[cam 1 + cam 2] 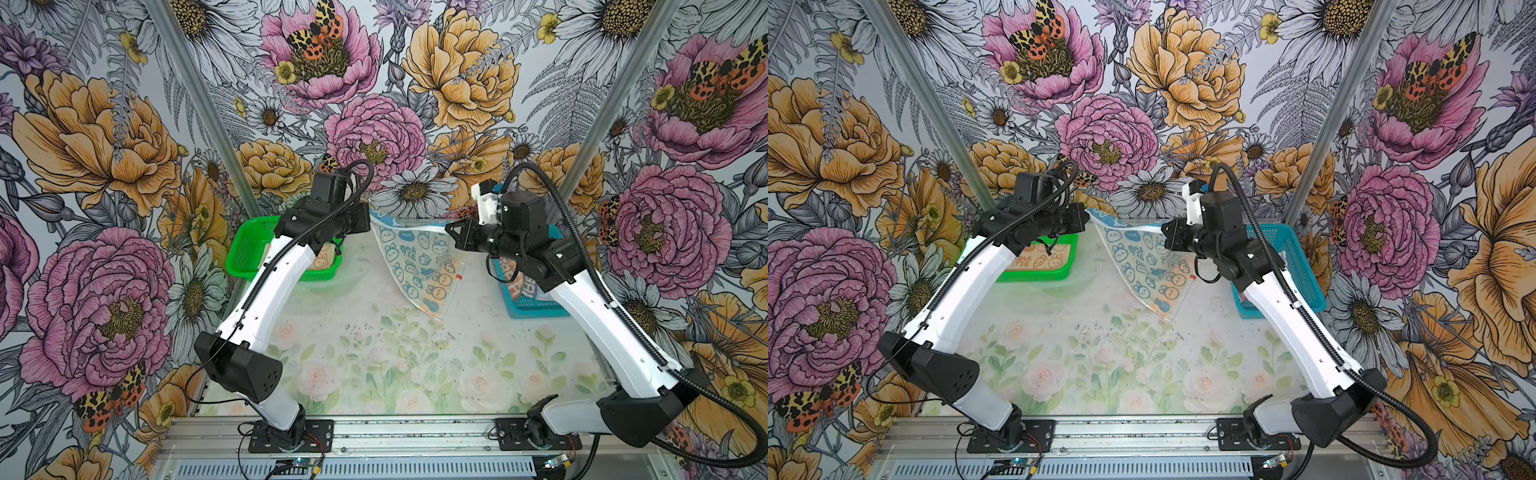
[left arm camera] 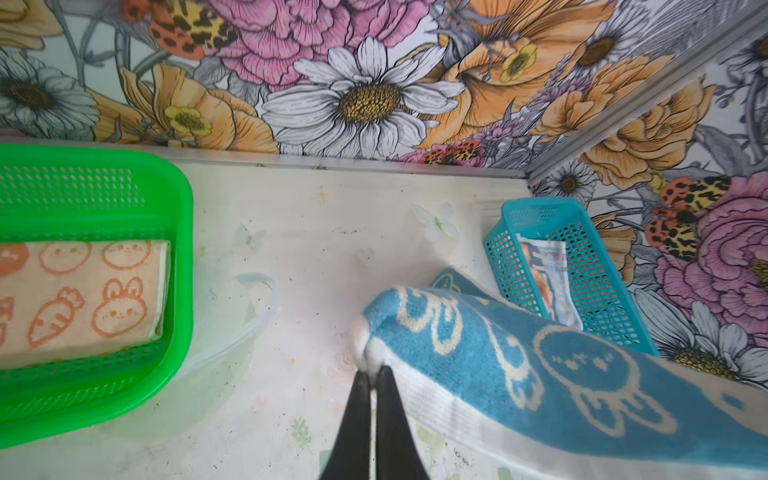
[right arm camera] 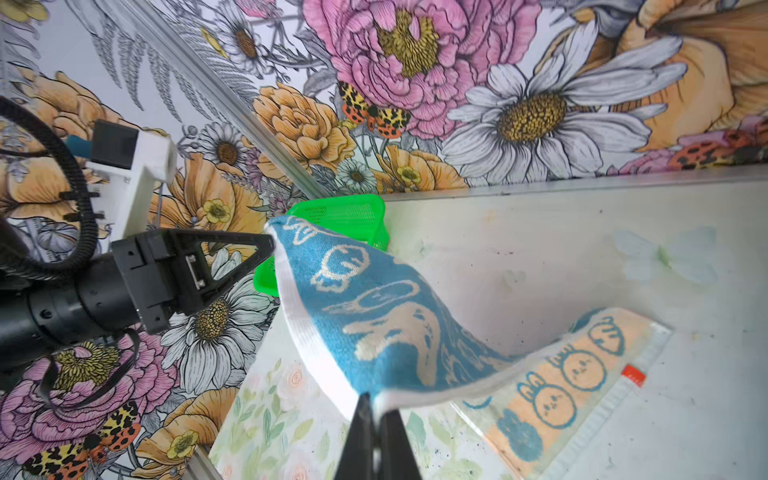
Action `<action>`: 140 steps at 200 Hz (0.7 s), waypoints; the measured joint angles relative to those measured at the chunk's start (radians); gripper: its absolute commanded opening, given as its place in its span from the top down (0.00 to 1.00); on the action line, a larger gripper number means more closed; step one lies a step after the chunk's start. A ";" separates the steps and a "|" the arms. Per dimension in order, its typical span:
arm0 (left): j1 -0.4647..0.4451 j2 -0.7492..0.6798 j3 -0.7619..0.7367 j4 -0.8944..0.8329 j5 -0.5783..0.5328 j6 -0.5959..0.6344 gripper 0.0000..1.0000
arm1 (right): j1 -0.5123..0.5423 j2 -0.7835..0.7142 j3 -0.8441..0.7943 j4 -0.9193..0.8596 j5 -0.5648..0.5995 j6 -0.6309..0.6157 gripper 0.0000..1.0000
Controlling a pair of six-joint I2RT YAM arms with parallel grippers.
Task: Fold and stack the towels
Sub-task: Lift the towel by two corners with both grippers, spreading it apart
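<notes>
The teal-blue towel (image 1: 415, 257) with white bunnies hangs between my two grippers over the back of the table, and its lower end trails on the surface (image 3: 582, 374). My left gripper (image 2: 375, 370) is shut on one white-hemmed corner, which also shows in both top views (image 1: 1086, 214). The right gripper (image 3: 376, 401) is shut on the other upper corner (image 1: 448, 227). The orange towel (image 2: 83, 291) lies folded in the green basket (image 2: 183, 208). In the blue basket (image 2: 582, 241) sits the striped towel (image 2: 544, 266), partly hidden by my right arm in both top views.
The green basket (image 1: 245, 249) stands at the back left and the blue basket (image 1: 536, 309) at the right edge. A clear plastic rim (image 2: 257, 299) shows beside the green basket. Flowered walls close in the back and sides.
</notes>
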 measured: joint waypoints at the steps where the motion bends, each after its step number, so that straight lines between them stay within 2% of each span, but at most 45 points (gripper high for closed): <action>1: 0.001 -0.002 0.002 -0.002 0.001 0.000 1.00 | 0.000 -0.002 0.002 0.000 -0.001 0.000 1.00; 41: -0.008 -0.178 0.019 -0.024 0.070 0.018 1.00 | 0.017 -0.126 0.030 -0.054 -0.050 -0.032 1.00; 90: -0.045 -0.441 -0.050 -0.061 0.110 0.002 1.00 | 0.121 -0.240 0.027 -0.122 -0.105 -0.035 1.00; 116: -0.045 -0.468 -0.047 -0.082 0.148 -0.027 1.00 | 0.124 -0.256 0.027 -0.130 -0.113 0.004 1.00; 140: -0.006 -0.401 -0.028 -0.100 0.181 -0.037 1.00 | 0.066 -0.217 0.028 -0.138 -0.134 0.042 1.00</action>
